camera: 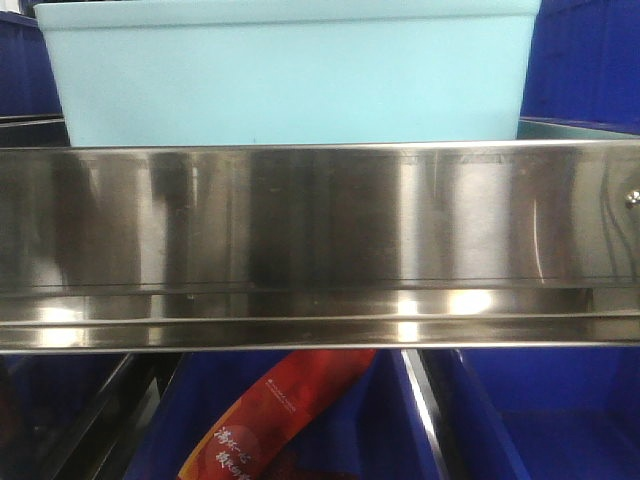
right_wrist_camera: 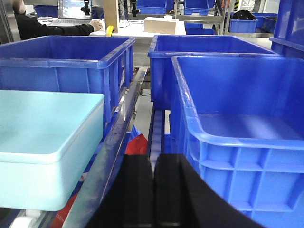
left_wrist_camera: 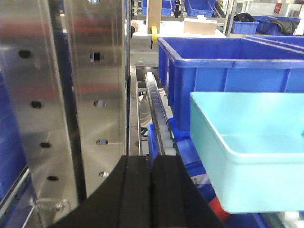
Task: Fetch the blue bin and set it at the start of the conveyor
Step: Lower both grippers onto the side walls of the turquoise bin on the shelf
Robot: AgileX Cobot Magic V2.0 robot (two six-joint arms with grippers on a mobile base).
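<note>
One blue bin sits on the shelf, just behind the steel rail. Three dark blue bins stand to its right and farther back. A lower dark bin holds one red printed packet. The left gripper and right gripper are both clenched on nothing. Far back, a worktop carries a cardboard box.

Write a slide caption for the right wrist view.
Shut right gripper faces the gap between the blue bin and a dark blue crate.
</note>
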